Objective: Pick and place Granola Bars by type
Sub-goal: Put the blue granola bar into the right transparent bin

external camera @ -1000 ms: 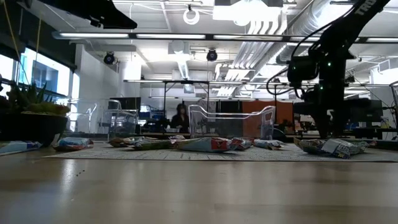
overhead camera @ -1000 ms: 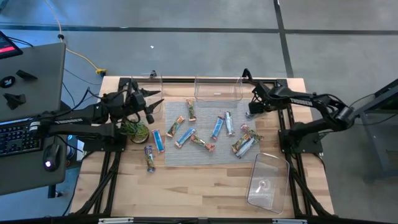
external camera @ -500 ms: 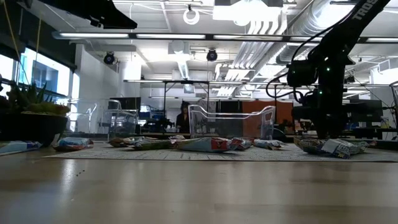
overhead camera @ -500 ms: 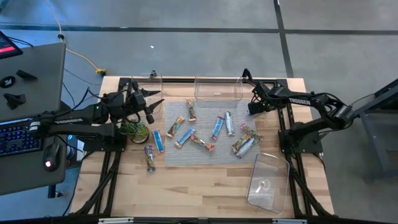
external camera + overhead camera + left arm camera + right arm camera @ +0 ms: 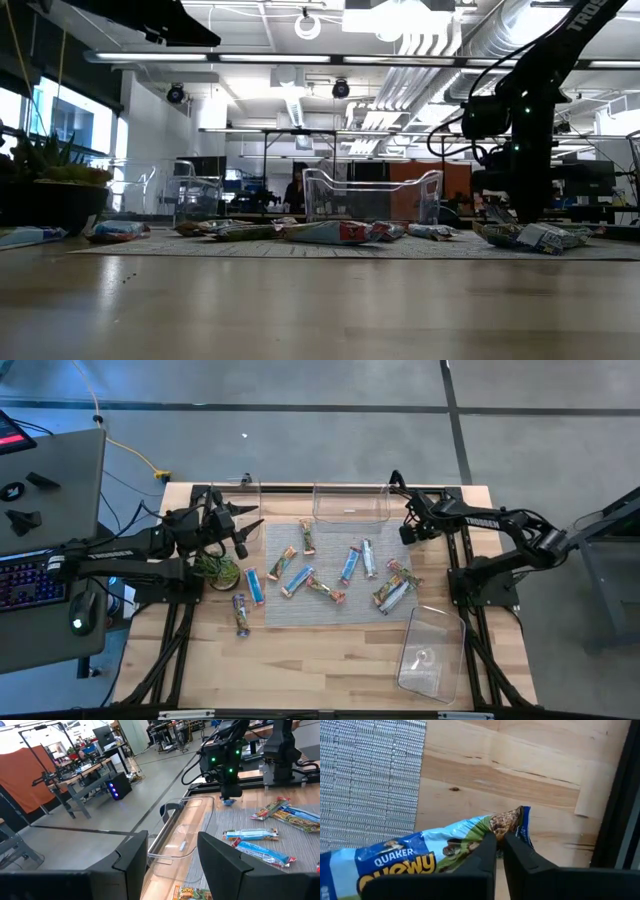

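The left gripper (image 5: 250,520) hangs over the table's left rear, beside the small green plant (image 5: 216,568), its fingers (image 5: 135,857) spread apart and holding nothing.

On the bare wood left of the grey woven mat (image 5: 340,610) lie two bars: a blue one (image 5: 255,586) with its long axis running roughly front to back, and a mixed-colour one (image 5: 240,614) nearer the front edge, also lengthwise front to back. On the mat about nine more are scattered. From the left: a brown/orange bar (image 5: 284,563) on a diagonal, a short bar (image 5: 307,536) pointing toward the rear, a blue bar (image 5: 297,581) on a diagonal, a green/red bar (image 5: 326,590), a blue bar (image 5: 350,564) tilted toward the rear right, a silvery bar (image 5: 369,558) almost front to back, then a cluster of about three (image 5: 394,588) at the mat's right edge.

Three clear bins are in view: one at the rear left (image 5: 248,492), one at the rear centre (image 5: 350,503), one lying at the front right (image 5: 432,650).

The right gripper (image 5: 405,534) is over bare wood just off the mat's right rear corner, its fingers (image 5: 487,855) clamped on the crimped end of a blue Quaker Chewy bar (image 5: 415,862). The wrapper reads "QUAKER" and "Chewy"; the bar's long axis runs away from the fingers toward the mat.
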Motion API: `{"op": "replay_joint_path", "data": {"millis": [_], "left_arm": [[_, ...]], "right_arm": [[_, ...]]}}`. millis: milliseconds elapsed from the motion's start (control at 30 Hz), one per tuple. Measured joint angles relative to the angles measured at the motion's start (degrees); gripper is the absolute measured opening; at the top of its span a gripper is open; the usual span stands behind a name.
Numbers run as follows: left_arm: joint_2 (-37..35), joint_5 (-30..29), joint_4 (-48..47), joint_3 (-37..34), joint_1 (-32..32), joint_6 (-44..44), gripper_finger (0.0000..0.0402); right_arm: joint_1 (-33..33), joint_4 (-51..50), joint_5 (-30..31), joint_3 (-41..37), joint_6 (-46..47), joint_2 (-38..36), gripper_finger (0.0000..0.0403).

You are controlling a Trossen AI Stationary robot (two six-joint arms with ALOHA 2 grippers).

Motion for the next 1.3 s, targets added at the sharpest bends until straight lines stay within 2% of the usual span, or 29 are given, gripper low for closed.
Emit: {"op": "replay_joint_path", "data": {"millis": [100, 333, 467, 600, 667, 800, 867, 1000, 1167, 1300], "left_arm": [[0.0, 0.0, -0.04, 0.0, 0.02, 0.0, 0.0168], [0.0, -0.02, -0.24, 0.0, 0.01, -0.01, 0.0168], [0.0, -0.02, -0.24, -0.02, 0.01, -0.01, 0.0168], [0.0, -0.02, -0.24, -0.02, 0.0, -0.01, 0.0168], [0.0, -0.02, -0.24, -0.02, 0.01, -0.01, 0.0168], [0.0, -0.02, -0.37, -0.02, 0.0, -0.01, 0.0168], [-0.01, -0.02, -0.92, -0.02, 0.02, -0.03, 0.0168], [0.0, -0.02, -1.87, -0.07, 0.02, -0.25, 0.0168], [0.0, -0.02, -2.55, -0.07, 0.02, -0.26, 0.0168], [0.0, -0.02, -2.6, -0.07, -0.01, -0.27, 0.0168]], "right_arm": [[0.74, -3.94, -2.11, 1.52, -1.33, -0.74, 0.0001], [5.2, -7.65, -2.43, 7.58, -2.4, -6.67, 0.0], [9.01, -6.4, -2.26, 12.28, -2.42, -10.74, 0.0], [13.25, 0.27, -2.43, 16.65, -3.43, -12.67, 0.0], [15.24, 1.28, -2.28, 18.42, -7.98, -12.68, 0.0], [18.84, 0.95, -0.2, 18.74, -23.83, -12.63, 0.0], [19.89, 0.2, 1.15, 17.62, -26.05, -12.61, 0.0003], [19.73, -3.87, 0.96, 14.53, -23.34, -12.61, 0.0029], [19.52, -6.88, -0.94, 10.33, -24.4, -12.59, 0.0091], [19.43, -6.33, 0.42, 7.35, -25.75, -12.02, 0.0138]]}}
